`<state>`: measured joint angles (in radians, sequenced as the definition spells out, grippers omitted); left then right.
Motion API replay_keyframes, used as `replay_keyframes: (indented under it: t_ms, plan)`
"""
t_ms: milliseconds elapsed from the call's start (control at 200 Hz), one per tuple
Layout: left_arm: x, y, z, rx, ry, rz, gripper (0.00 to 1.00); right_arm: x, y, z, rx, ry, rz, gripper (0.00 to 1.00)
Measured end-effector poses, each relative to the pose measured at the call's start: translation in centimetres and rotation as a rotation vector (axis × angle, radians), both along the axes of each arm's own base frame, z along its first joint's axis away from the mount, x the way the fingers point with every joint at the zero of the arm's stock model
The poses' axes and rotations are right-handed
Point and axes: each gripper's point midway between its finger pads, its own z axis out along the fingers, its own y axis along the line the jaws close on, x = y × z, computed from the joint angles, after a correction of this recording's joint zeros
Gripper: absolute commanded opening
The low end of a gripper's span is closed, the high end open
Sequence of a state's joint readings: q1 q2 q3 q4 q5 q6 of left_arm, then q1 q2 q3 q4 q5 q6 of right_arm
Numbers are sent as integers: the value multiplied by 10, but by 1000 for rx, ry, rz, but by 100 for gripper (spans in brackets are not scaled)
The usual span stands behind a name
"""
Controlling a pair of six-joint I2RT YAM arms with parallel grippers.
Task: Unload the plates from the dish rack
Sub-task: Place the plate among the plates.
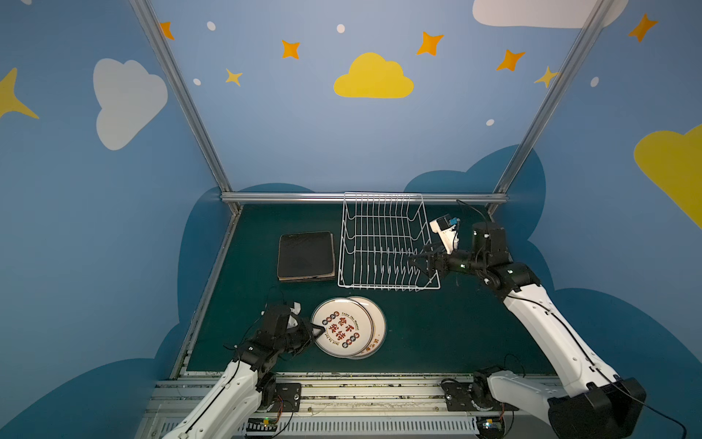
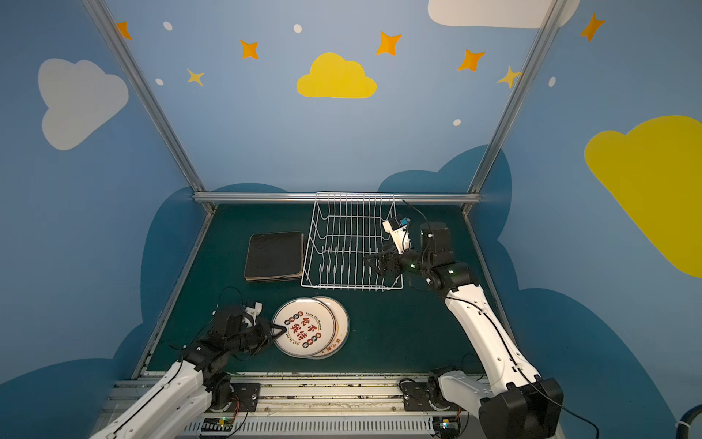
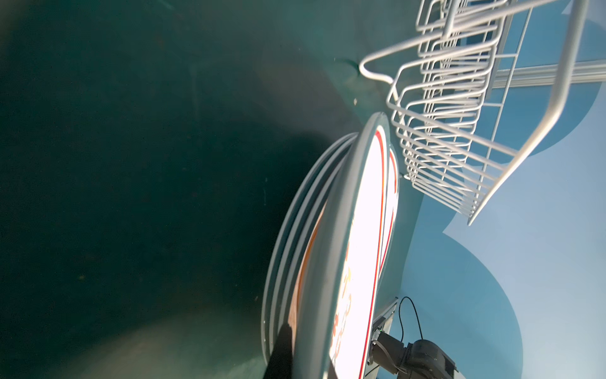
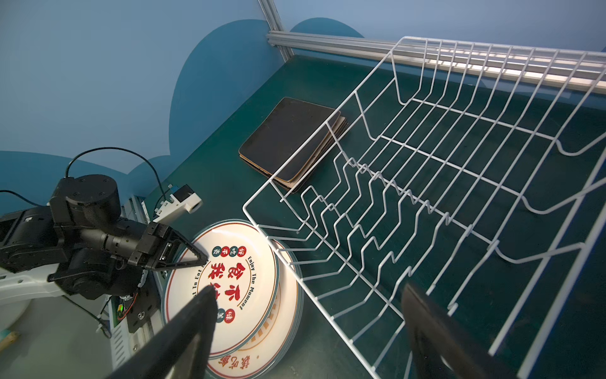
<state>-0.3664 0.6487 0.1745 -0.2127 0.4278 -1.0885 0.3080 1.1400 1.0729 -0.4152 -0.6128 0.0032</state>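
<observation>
One round white red-printed plate (image 1: 343,328), topmost near front edge of green desk (image 1: 456,334), rim pinched in left gripper (image 1: 321,330); right gripper (image 1: 415,264) spread wide, empty, at right side of white wire dish rack (image 1: 387,287).

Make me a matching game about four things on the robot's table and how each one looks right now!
Things:
1. dish rack
2. square plates
3. round plates
4. right gripper

How they look:
A. stacked flat, black backs up, beside the rack
B. jaws wide open, at the rack's side
C. white wire, no plates in it
D. stacked with printed faces up, top rim pinched by the left gripper

Pairs: 1-C, 2-A, 3-D, 4-B
</observation>
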Motion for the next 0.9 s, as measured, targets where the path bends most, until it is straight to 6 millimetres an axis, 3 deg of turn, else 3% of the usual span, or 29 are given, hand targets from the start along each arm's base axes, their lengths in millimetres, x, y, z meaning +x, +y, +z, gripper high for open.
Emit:
replay_keyframes:
  t_ms: [255,380,521,721,901]
  plan:
    - [3,-6,1,5,1,-21,40,1,0,-2,-4,5,-2,88]
    - [7,-8,7,1,-10,-25,61,3,0,-5,-6,13,-3,88]
    - [9,-9,10,4,-16,-31,75,3,1,-6,-7,17,-2,88]
    - [11,-11,11,14,-8,-42,90,4,2,-7,-8,20,-1,88]
    - [18,-14,28,21,-49,-61,98,5,2,-8,-8,20,-1,88]
